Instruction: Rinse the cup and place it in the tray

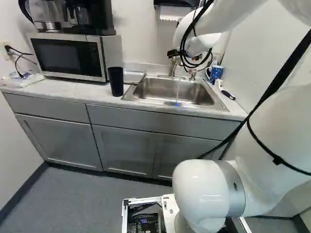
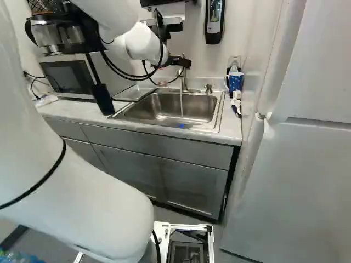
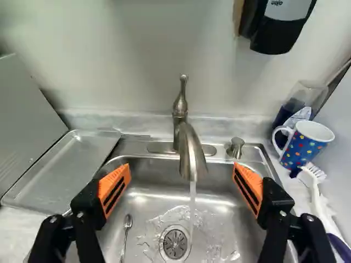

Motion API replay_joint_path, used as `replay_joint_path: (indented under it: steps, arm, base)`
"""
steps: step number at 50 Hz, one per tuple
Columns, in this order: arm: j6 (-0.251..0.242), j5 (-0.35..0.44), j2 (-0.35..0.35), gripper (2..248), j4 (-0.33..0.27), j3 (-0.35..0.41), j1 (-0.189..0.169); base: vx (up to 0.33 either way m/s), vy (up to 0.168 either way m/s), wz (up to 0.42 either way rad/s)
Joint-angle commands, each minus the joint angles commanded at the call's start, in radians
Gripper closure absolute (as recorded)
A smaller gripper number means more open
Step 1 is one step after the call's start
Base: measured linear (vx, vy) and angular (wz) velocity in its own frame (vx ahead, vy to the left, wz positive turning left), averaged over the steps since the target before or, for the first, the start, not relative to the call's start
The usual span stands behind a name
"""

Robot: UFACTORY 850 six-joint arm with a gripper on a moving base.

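Note:
My gripper [image 2: 184, 62] hangs above the back of the sink, by the faucet. In the wrist view the gripper [image 3: 182, 171] is open, its orange pads wide apart with the faucet [image 3: 191, 153] seen between them and nothing held. Water runs from the spout into the sink [image 3: 148, 219]. A black cup [image 1: 115, 81] stands on the counter left of the sink, near the front edge. A blue dotted mug [image 3: 305, 143] stands right of the sink. The metal tray [image 3: 66, 170] lies on the counter between sink and microwave, with nothing on its visible part.
A microwave [image 1: 68, 57] with coffee makers on top stands at the left. A spoon [image 3: 126, 233] lies in the sink. A brush [image 3: 315, 189] and a clear glass [image 3: 308, 96] are near the mug. A soap dispenser [image 2: 214, 21] hangs above; a fridge [image 2: 301, 175] stands at the right.

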Motion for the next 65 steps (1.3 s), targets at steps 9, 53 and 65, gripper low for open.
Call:
replay_joint_path:
  steps: [9,53,65]
  arm:
    - [0.0,-0.059,0.006,3,0.0,0.006,0.0]
    - [0.0,-0.366,0.006,3,0.0,0.006,0.0]
    - [0.0,-0.448,0.006,3,0.0,0.006,0.0]
  base:
    - [0.0,0.0,0.0]
    - [0.0,0.0,0.0]
    - [0.0,0.0,0.0]
